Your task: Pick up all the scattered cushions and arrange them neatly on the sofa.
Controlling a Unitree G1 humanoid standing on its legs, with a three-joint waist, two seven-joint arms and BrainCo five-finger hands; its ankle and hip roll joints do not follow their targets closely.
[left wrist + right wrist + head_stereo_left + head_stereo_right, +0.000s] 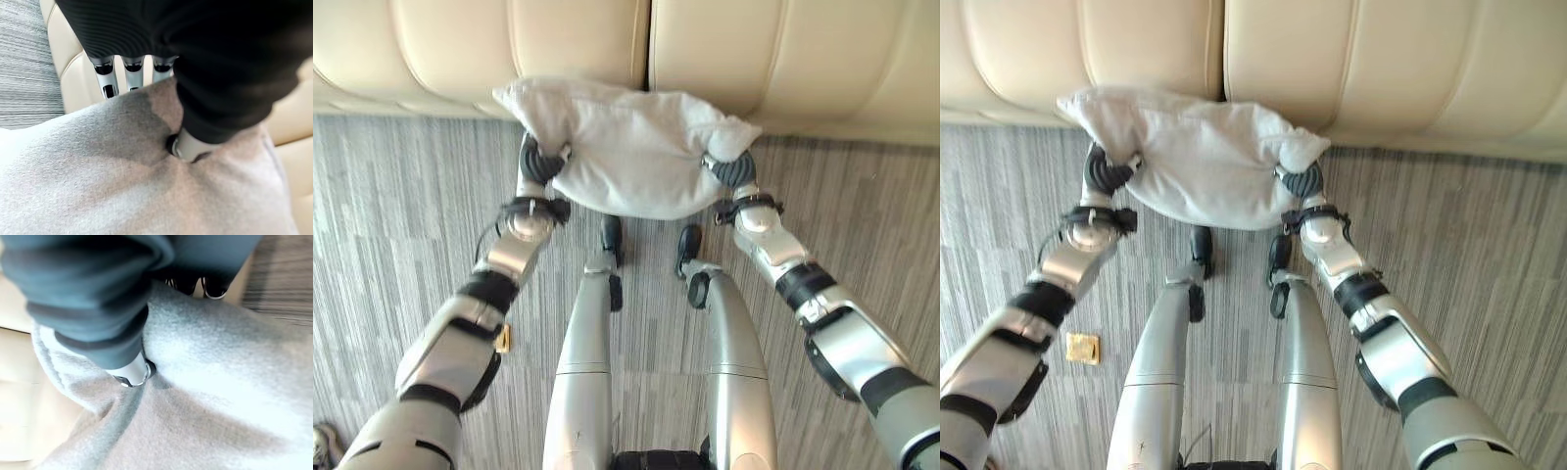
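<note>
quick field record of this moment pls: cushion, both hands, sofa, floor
cushion: one pale grey cushion, carried between both hands, lifted off the floor at the sofa's front edge
left hand: left hand grips the cushion's left end, thumb pressed into the fabric
right hand: right hand grips the right end, thumb dug in
sofa: cream sofa, two cushioned sections with a seam between, right ahead
floor: grey striped carpet; small yellow item lying by the left arm

The fingertips of the left hand (193, 83) and right hand (98, 298) are hidden behind the cushion (631, 147); the sofa (783, 59) is cut off beyond them.
</note>
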